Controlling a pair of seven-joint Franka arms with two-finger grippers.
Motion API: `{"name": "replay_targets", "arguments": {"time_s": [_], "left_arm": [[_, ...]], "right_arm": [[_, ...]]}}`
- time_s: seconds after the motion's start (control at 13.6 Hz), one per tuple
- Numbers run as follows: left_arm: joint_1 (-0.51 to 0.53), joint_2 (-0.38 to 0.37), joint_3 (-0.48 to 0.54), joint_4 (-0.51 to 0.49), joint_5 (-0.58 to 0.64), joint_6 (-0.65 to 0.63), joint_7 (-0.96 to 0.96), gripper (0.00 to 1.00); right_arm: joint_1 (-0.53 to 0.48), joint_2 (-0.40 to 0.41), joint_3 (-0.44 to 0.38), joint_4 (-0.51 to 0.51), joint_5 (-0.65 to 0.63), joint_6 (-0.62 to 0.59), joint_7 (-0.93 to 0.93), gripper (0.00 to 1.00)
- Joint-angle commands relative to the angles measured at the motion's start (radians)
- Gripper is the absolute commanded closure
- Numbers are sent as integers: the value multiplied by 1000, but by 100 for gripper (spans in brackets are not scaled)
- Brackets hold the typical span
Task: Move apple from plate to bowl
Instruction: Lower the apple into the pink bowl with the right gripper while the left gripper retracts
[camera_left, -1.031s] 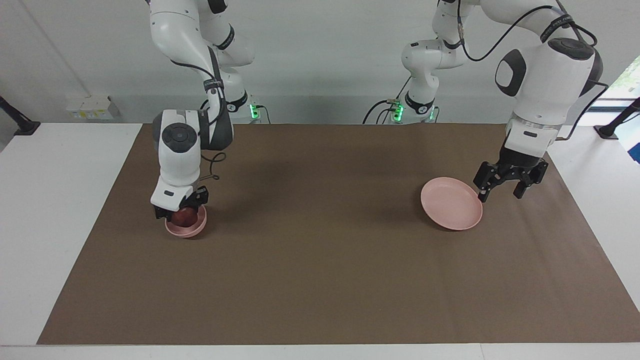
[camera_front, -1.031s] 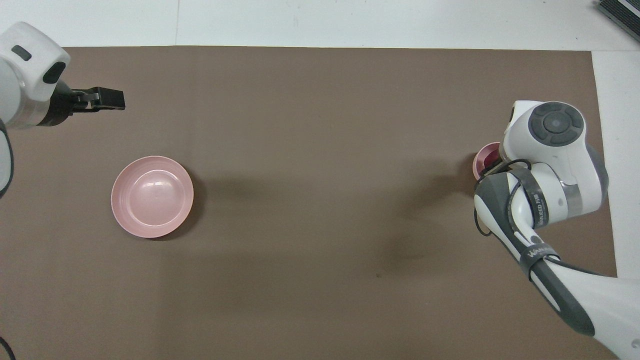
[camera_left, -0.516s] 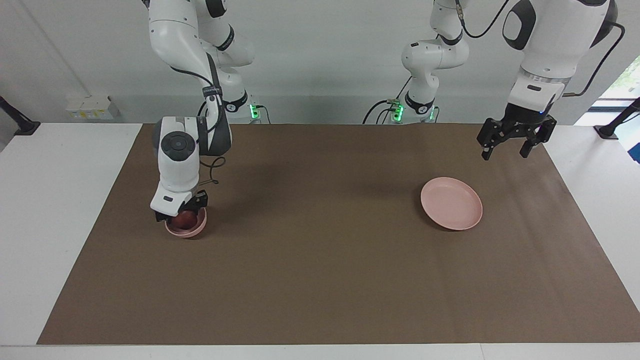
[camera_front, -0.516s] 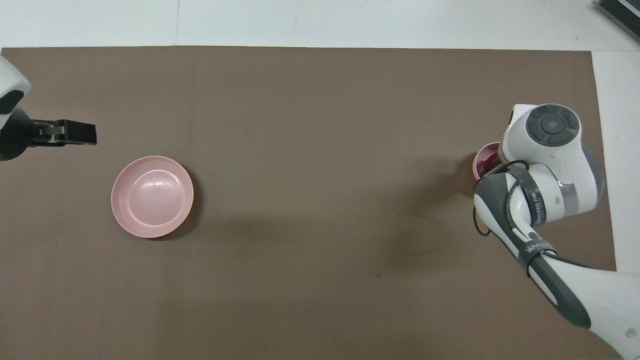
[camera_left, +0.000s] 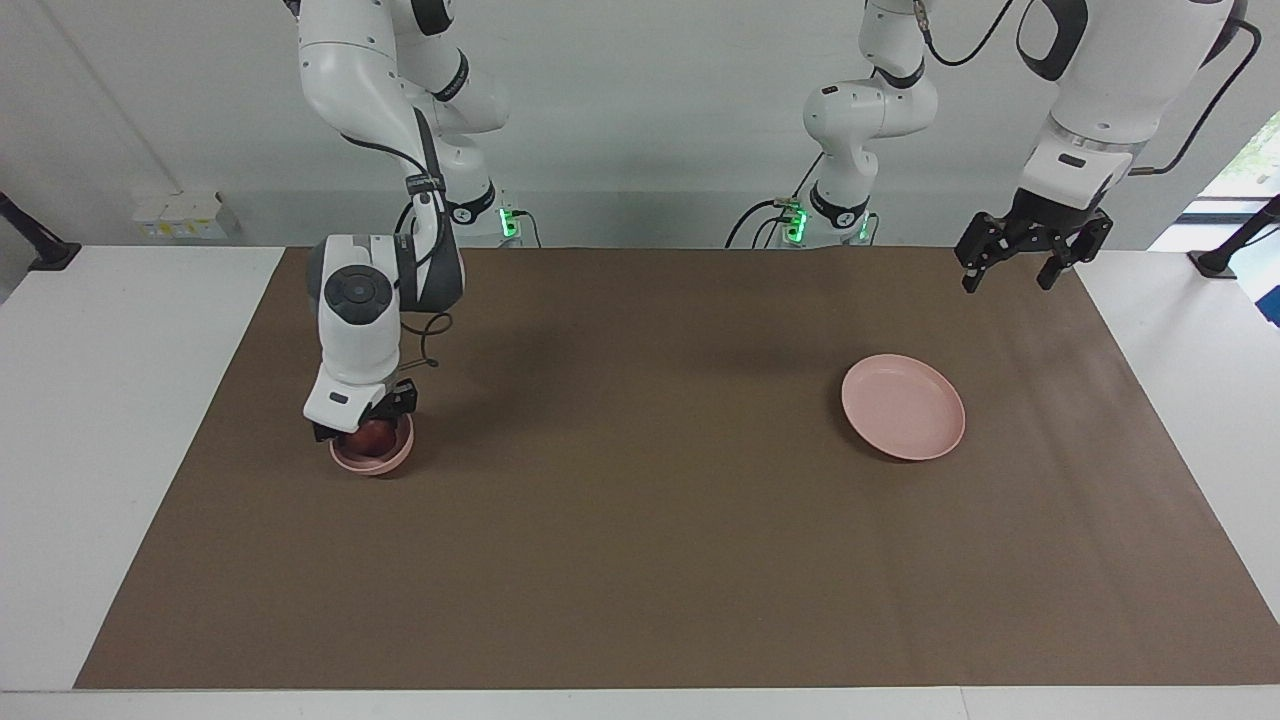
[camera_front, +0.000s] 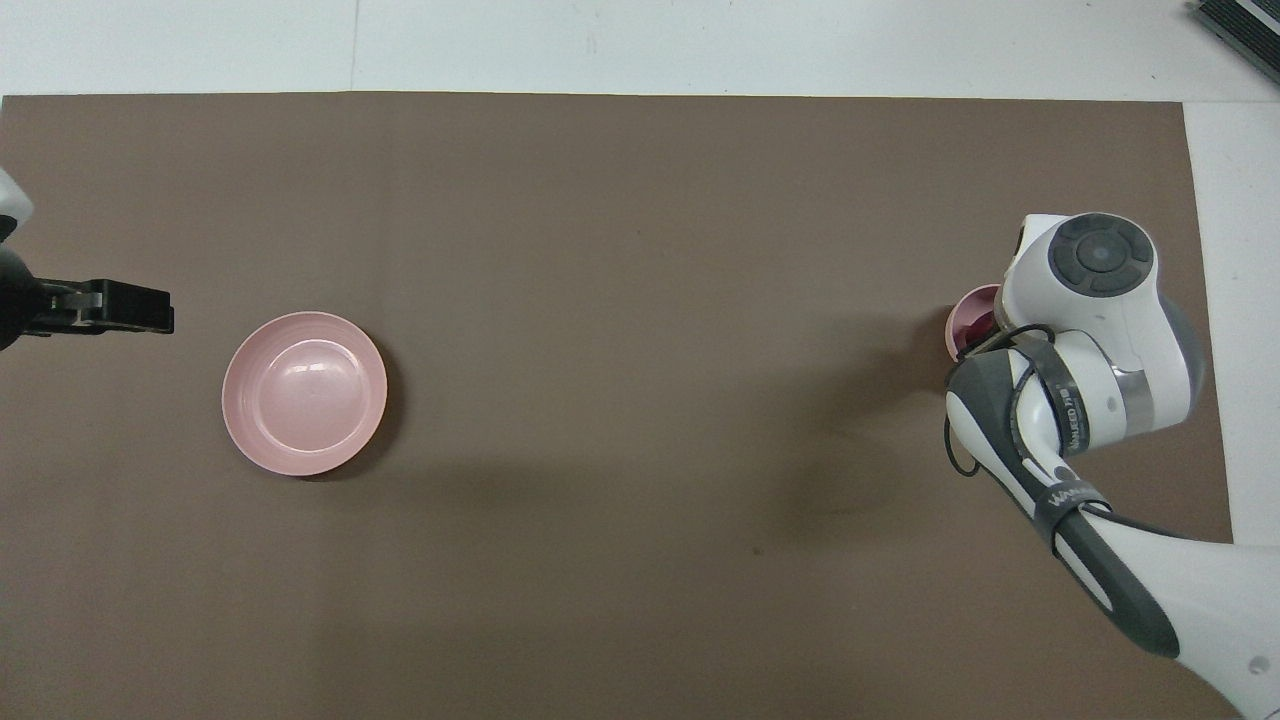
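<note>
Sitting in the little pink bowl (camera_left: 372, 455) at the right arm's end of the table (camera_left: 640, 560) is the dark red apple (camera_left: 372, 437), with the right gripper (camera_left: 362, 425) down right over it, and I honestly can't tell whether the fingers are clamped on the fruit or let go. The wide pink plate (camera_left: 903, 407) at the left arm's end has nothing on it. The left gripper (camera_left: 1023, 262) hangs up in the air over that end's table edge, jaws spread and holding nothing.
</note>
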Motion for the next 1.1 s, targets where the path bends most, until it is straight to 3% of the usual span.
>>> {"name": "replay_targets", "arguments": {"time_s": [0.0, 0.29, 0.44, 1.03], "left_arm": [[-53, -25, 44, 4, -15, -28, 10, 0], [-214, -2, 187, 71, -17, -72, 12, 0], [-204, 26, 189, 113, -14, -106, 24, 0], [-204, 24, 192, 111, -15, -119, 29, 0]], "right_arm": [[-14, -9, 10, -12, -9, 18, 26, 3], [-14, -10, 10, -2, -8, 6, 27, 0], [-13, -35, 11, 8, 14, -14, 23, 0], [-13, -303, 10, 34, 343, -276, 1, 0]]}}
